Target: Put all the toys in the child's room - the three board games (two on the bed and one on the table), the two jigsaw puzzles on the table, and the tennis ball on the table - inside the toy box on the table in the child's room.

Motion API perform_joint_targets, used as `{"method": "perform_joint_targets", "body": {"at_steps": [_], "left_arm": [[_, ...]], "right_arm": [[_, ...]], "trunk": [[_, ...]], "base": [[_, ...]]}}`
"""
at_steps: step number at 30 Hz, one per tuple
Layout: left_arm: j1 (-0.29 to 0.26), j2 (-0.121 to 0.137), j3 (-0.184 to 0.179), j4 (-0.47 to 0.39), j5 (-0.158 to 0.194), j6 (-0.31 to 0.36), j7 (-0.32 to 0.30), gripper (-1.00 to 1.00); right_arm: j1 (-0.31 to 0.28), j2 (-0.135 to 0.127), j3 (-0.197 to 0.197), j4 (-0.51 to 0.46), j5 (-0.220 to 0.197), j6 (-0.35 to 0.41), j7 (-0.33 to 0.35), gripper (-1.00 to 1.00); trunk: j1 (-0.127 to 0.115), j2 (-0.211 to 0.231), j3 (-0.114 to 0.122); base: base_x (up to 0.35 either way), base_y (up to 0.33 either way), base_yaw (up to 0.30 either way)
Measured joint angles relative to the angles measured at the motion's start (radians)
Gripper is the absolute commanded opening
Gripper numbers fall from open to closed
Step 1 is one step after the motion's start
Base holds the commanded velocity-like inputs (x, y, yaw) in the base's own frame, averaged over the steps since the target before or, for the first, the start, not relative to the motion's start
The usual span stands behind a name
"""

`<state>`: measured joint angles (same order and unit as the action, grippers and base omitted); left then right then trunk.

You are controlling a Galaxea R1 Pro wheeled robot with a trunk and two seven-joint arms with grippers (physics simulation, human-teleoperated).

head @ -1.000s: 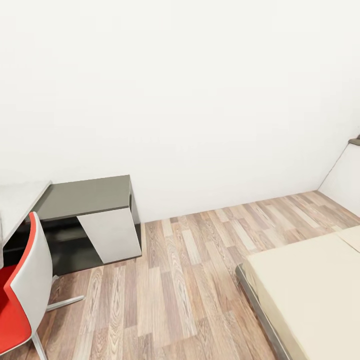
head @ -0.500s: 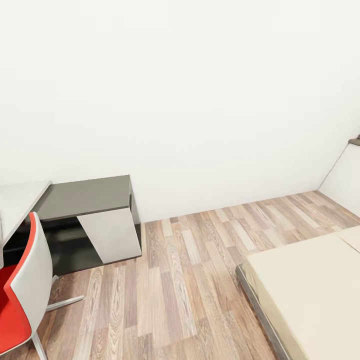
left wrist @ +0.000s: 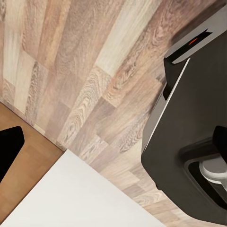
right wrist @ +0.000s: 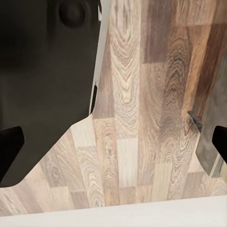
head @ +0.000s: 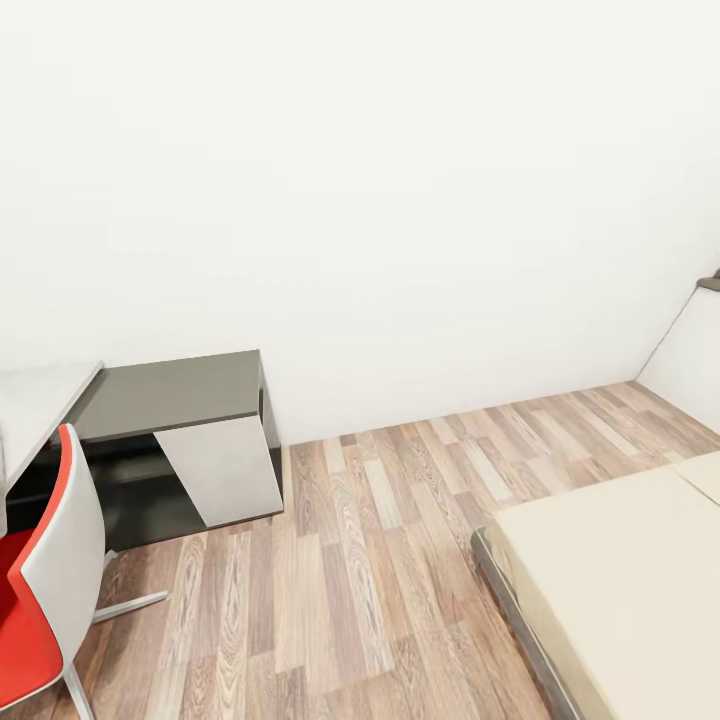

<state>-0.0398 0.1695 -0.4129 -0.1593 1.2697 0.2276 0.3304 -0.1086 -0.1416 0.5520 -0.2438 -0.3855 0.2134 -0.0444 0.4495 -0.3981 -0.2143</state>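
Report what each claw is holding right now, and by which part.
Nothing is held. In each wrist view, the left claw and the right claw stand open, with wood-plank floor and part of the robot's dark body between the fingertips.

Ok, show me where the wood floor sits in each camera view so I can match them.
Head view: the wood floor spans the lower half, between the dark cabinet and the bed.
Left wrist view: floor beside the robot's dark body.
Right wrist view: floor beside that dark body.
Shared landmark: the planks' grain.
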Motion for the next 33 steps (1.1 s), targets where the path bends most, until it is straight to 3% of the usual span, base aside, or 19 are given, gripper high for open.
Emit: {"method": "perform_joint_targets", "body": {"at_steps": [33], "left_arm": [[0.0, 0.0, 0.0, 0.0, 0.0, 0.0, 0.0, 1.0]], "right_arm": [[-0.001, 0.0, 0.0, 0.0, 0.001, -0.002, 0.0, 1.0]], "trunk": [[0.0, 0.0, 0.0]], "base": [[0.0, 0.0, 0.0]]}}
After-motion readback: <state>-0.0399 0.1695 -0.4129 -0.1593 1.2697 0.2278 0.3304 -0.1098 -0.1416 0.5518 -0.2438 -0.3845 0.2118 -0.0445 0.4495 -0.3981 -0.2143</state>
